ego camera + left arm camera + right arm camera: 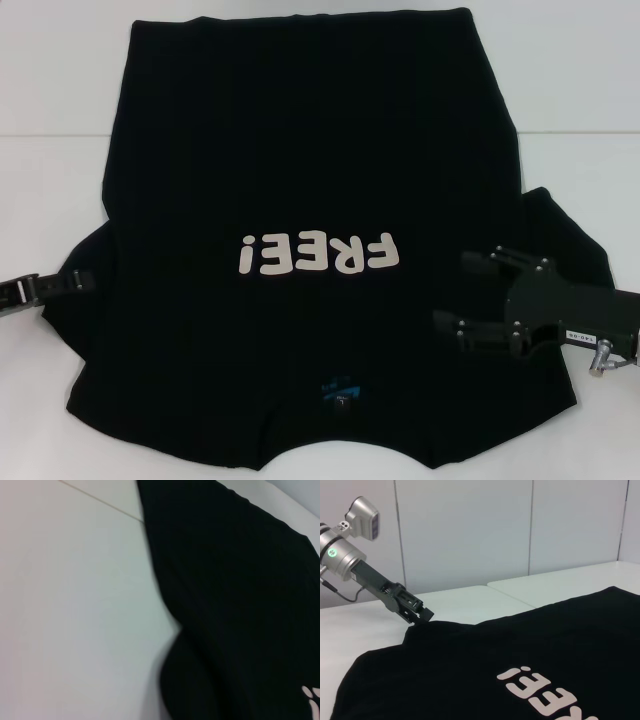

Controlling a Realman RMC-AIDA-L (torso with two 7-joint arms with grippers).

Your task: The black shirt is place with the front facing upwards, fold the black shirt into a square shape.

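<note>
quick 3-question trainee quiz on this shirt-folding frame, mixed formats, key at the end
1. True or false: the shirt lies flat with its "FREE!" print facing up.
2. Multiple choice: where is the left end effector? A) at the edge of the shirt's sleeve B) over the print C) off the table
3. Fill in: the right end effector hovers over the shirt on the robot's ____ side, fingers apart.

Key:
1. True. The letters and the blue neck label both show.
2. A. The right wrist view shows its tip at the sleeve edge.
3. Right.
</note>
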